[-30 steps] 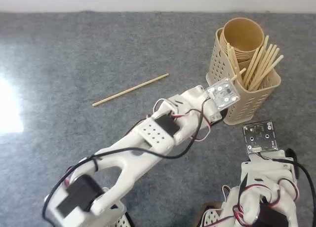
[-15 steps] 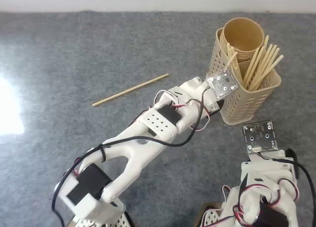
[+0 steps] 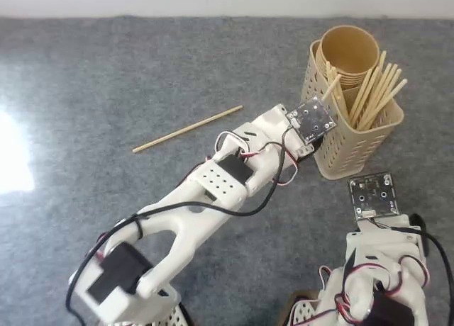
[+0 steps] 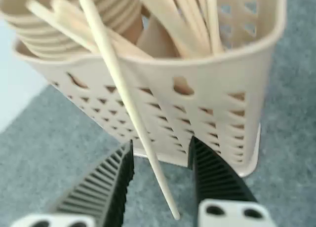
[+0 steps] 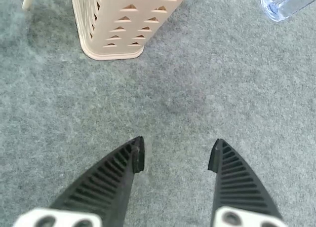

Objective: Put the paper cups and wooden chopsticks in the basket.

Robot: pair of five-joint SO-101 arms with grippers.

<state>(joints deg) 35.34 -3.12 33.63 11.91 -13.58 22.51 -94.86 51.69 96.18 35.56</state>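
— Right, where's the chopstick (image 4: 126, 89) and what's holding it?

— It's tilted across the basket (image 4: 222, 108) wall. The top end is over the rim among the other sticks; the bottom end hangs outside, between the jaws of your left gripper (image 4: 160, 158). The jaws stand wider apart than the stick, so it's loose, not pinched. It looks propped on the rim more than held.

— So how do you finish it clean?

— Don't back off yet, I'd say, or the low end may swing out and slide off the rim. Close on it lightly, lift until the bottom tip clears the rim, tip it more upright, then let go so it drops inside. Stay off the paper cups (image 3: 347, 51) stacked at the far end of the basket, and don't shove the wall, since the basket probably tips easily.

— Anything else left?

— A second chopstick (image 3: 188, 129) lies flat on the carpet (image 3: 106, 78), well apart from the basket. Your right gripper (image 5: 175, 155) hangs spread and empty over the carpet near the basket's base.
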